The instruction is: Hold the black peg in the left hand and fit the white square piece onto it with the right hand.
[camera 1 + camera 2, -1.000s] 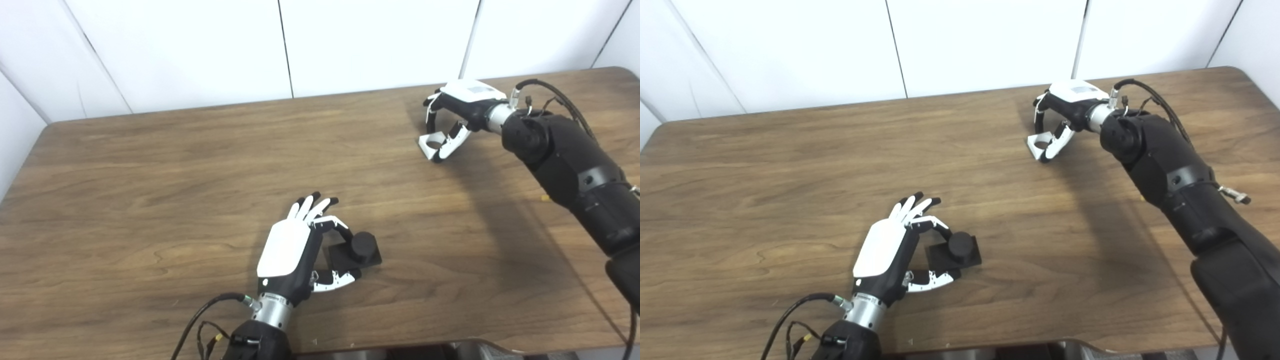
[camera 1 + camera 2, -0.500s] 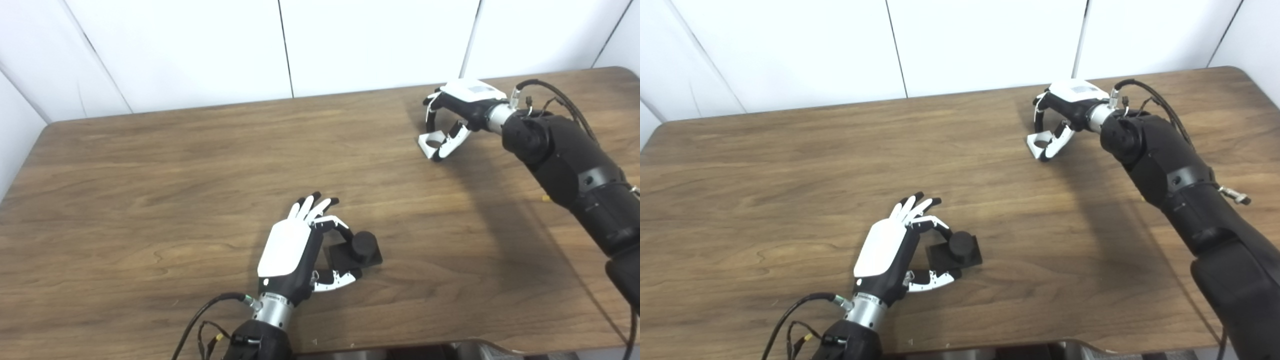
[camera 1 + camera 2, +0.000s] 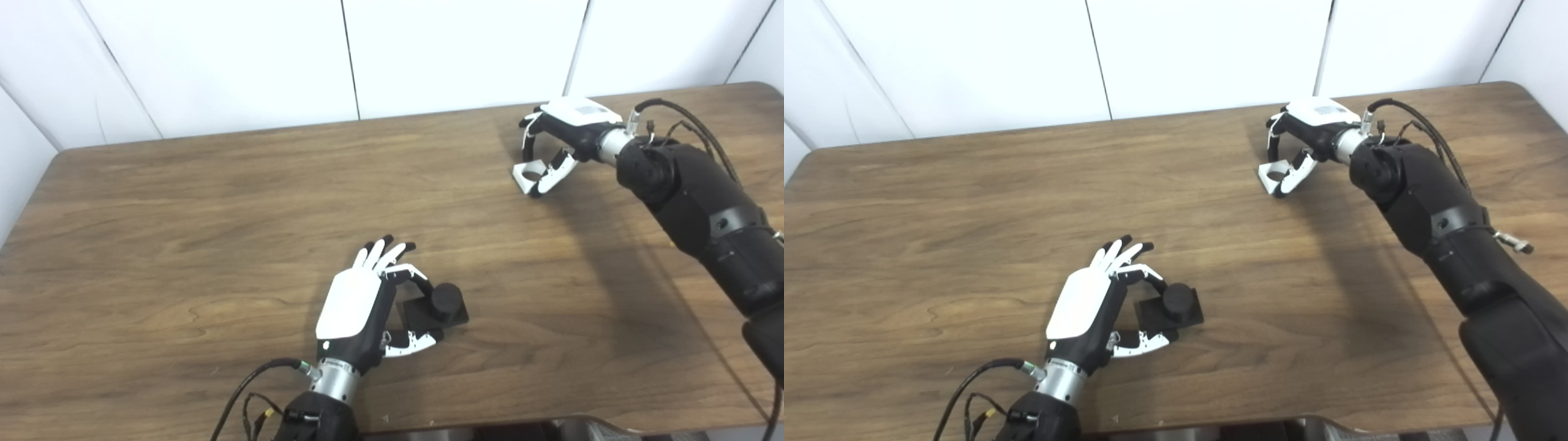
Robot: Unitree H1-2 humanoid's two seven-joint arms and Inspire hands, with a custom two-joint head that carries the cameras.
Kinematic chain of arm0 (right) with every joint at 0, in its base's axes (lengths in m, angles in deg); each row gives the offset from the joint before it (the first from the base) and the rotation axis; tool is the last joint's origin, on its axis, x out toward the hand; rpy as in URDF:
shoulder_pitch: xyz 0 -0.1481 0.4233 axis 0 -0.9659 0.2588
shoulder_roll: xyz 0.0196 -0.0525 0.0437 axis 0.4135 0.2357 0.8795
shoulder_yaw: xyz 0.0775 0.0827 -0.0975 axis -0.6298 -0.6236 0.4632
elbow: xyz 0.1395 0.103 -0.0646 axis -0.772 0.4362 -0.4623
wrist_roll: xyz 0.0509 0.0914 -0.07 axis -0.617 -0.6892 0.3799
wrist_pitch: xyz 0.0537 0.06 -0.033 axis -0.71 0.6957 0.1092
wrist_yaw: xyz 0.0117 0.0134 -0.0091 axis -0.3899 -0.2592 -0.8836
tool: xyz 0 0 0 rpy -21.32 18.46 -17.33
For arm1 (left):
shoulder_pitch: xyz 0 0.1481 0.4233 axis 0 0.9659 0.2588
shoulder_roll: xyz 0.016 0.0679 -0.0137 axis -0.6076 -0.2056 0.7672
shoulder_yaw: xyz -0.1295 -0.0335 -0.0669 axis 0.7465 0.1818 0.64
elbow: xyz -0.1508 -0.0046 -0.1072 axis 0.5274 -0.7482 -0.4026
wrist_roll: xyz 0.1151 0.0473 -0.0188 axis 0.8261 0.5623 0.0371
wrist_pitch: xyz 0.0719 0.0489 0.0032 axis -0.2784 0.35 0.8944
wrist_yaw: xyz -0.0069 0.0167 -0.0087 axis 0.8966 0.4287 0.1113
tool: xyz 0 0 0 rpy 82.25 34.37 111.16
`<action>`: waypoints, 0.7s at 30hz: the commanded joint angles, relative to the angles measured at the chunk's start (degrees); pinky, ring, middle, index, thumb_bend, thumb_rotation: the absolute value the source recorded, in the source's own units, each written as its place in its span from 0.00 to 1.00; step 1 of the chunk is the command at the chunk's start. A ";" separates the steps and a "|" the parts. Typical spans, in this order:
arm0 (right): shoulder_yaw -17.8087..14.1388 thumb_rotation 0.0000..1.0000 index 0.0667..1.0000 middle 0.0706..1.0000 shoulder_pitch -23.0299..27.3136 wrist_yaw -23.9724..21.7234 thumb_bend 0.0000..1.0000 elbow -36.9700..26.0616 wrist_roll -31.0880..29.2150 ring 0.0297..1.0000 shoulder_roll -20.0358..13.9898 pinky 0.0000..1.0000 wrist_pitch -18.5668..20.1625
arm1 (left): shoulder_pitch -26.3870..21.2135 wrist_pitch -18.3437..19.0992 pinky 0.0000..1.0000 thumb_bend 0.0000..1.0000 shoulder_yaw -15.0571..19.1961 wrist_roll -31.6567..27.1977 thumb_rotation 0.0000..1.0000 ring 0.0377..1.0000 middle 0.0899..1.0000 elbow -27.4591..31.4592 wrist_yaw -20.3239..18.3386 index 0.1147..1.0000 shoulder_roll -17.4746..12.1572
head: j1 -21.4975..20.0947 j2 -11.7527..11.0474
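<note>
Wooden table [image 3: 184,202], white wall panels [image 3: 245,55] behind.

Left hand [image 3: 358,303] near front edge, approx. centre, back of hand up. Fingers [image 3: 383,250] mostly stretched forward & close together; one finger curled over toward black peg [image 3: 445,297], thumb [image 3: 411,342] reaching under along near side of peg's square base. Fingertip & thumb right beside the base, maybe touching; no firm grip visible, can't tell for sure. Peg upright on its flat square base, resting on table just right of the hand.

Right hand [image 3: 1304,138] far back on right side of table, well apart from left hand & peg. Arched over white square piece [image 3: 1274,177], fingers curled down on far side, thumb on near side, pinching the piece between them. Round hole in the piece visible, facing up and toward camera. Piece low at table surface; whether resting on wood or just lifted, can't tell. Shadow of arm falling on table below the hand.

Black forearm [image 3: 1427,208] w/ cable [image 3: 1421,125] looping near wrist. Cable [image 3: 245,383] also at left wrist, by front edge.
</note>
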 commanded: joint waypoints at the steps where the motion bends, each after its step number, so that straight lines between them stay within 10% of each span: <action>1: -0.54 0.15 0.45 0.89 0.99 1.18 0.53 0.06 0.35 0.98 -0.86 0.90 -0.54 | -0.52 -0.13 1.00 0.50 0.00 0.65 0.07 0.99 0.90 -0.69 -0.19 0.43 0.35 | -0.08 0.04; 21: -2.64 0.14 0.45 0.86 -1.22 3.41 0.53 -4.87 -0.05 0.96 -0.74 0.90 -1.97 | -0.63 -0.44 1.00 0.50 0.04 1.03 0.07 0.99 0.90 -1.43 0.29 0.43 0.41 | -0.04 -0.60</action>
